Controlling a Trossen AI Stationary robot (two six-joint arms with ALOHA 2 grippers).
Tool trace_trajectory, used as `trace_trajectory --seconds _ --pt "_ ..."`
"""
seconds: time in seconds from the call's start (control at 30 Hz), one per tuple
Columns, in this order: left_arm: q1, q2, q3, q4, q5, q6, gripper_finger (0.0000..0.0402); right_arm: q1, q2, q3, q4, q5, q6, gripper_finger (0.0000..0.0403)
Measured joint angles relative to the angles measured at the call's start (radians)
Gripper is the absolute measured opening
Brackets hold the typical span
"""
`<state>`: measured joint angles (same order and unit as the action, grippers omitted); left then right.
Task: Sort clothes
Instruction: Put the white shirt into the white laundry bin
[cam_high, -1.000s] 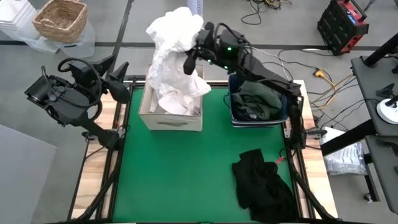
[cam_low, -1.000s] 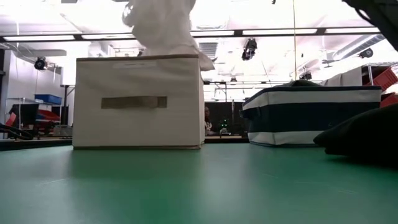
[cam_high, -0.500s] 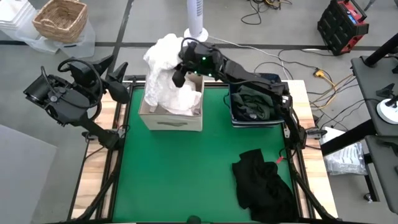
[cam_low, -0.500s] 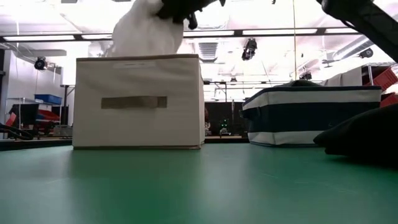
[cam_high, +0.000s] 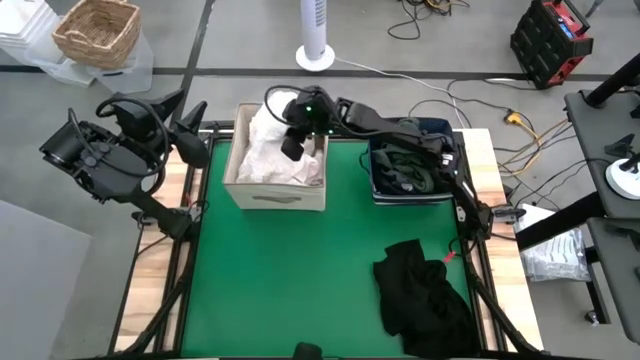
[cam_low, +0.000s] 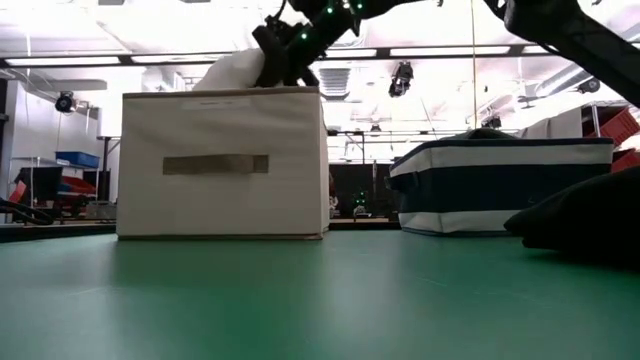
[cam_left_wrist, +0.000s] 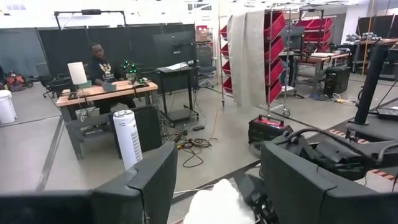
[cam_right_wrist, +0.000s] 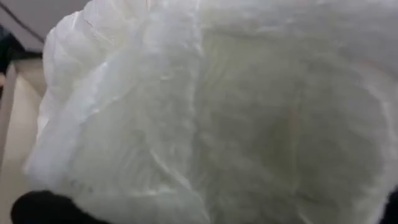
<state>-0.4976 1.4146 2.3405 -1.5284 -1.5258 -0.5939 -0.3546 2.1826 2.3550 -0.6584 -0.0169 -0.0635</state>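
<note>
A white garment (cam_high: 272, 150) is held down in the beige fabric box (cam_high: 275, 187) at the table's far left, apparently clamped by the right gripper (cam_high: 291, 143). The left gripper (cam_high: 190, 128), fingers apart, is parked beside the table.

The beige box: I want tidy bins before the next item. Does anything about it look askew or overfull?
The beige box stands square on the mat. The white clothes are heaped above its rim, showing over the top edge in the low view. The right claw is down on that pile. Nothing has spilled outside.
</note>
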Motion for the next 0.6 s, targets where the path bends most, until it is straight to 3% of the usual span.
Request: trace_trajectory --seconds 0.5,0.6 --pt "0.000 0.012 0.000 -0.007 0.026 0.000 0.0208 0.002 0.105 0.000 -0.181 -0.066 0.039 0.0063" --pt "0.000 0.014 0.000 -0.007 0.034 -0.004 0.0208 0.003 0.111 0.000 -0.194 -0.066 0.038 0.0107"
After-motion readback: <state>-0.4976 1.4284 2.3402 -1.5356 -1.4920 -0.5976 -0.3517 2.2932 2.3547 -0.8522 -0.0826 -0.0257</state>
